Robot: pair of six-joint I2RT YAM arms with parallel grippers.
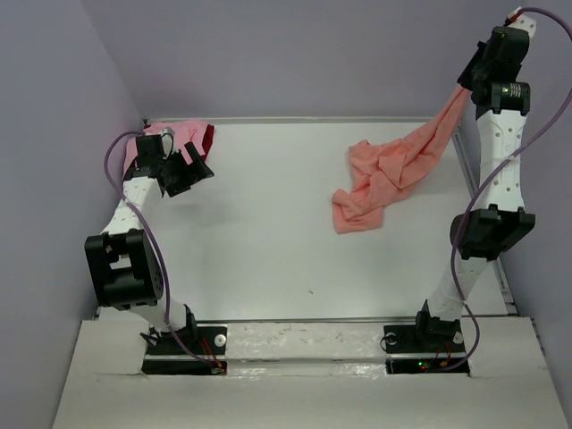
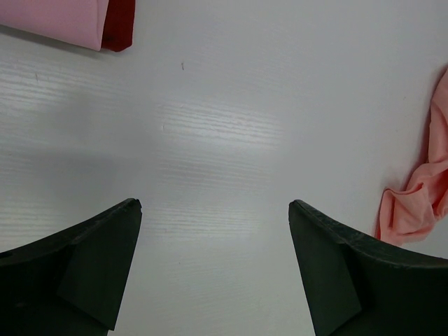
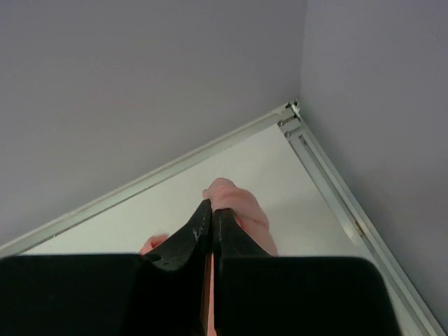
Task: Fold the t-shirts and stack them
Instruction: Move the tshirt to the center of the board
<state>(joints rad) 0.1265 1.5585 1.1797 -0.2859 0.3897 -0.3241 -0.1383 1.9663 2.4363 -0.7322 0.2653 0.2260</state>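
The salmon-orange t-shirt (image 1: 384, 179) lies crumpled on the right half of the white table, and one end of it rises as a stretched strip to the far right corner. High above that corner my right gripper (image 1: 466, 88) is shut on this end. In the right wrist view a bunch of salmon cloth (image 3: 241, 210) bulges past the closed gripper (image 3: 212, 207). A lighter pink t-shirt (image 1: 183, 134) lies on a dark red one (image 1: 209, 138) in the far left corner. My left gripper (image 1: 192, 165) hovers just in front of them, open and empty (image 2: 214, 204).
Lavender walls close in the table at the back and on both sides. A metal rail (image 3: 329, 175) runs along the right edge and meets the back rail at the corner. The bare white tabletop (image 1: 268, 223) lies between the two arms.
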